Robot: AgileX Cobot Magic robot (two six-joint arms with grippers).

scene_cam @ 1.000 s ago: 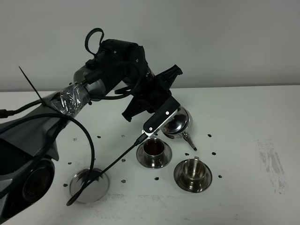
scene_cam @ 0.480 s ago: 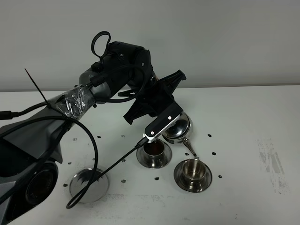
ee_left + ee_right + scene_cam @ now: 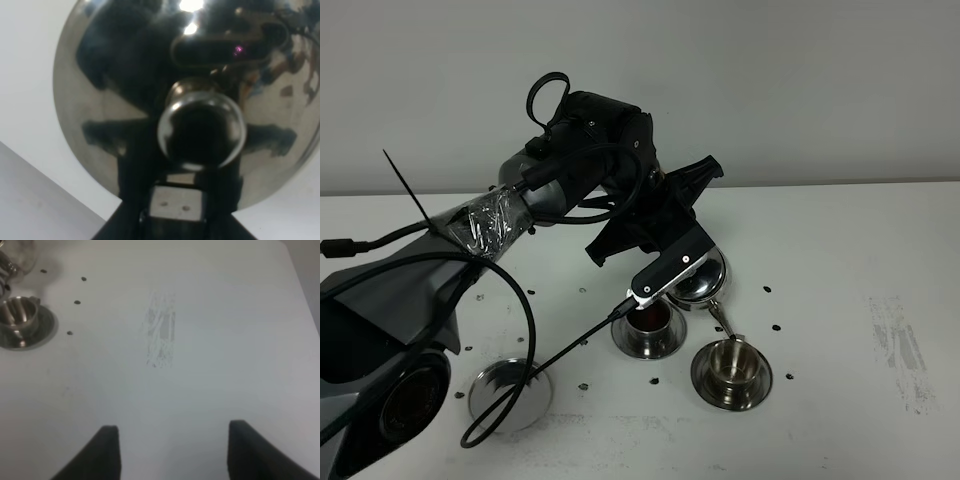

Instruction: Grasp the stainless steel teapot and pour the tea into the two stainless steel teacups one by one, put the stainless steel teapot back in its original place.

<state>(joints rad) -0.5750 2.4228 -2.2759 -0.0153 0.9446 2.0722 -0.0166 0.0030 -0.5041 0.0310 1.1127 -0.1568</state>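
Teapot (image 3: 702, 280) swung from the tea-filled cup (image 3: 648, 322) toward the other cup (image 3: 731, 366), spout (image 3: 721, 316) at its rim, left jaws clenched on the teapot, right jaws released.

I see white matte table (image 3: 840, 230) across lower half of high view. Plain pale grey wall (image 3: 800, 90) behind it, meeting table's far edge in straight line. Light soft, even; shadows on tabletop faint. Grey streaky scuff (image 3: 895, 335) on table's right part, well apart from centre. My right wrist feed shows same scuff closer, plus table edge at one corner.
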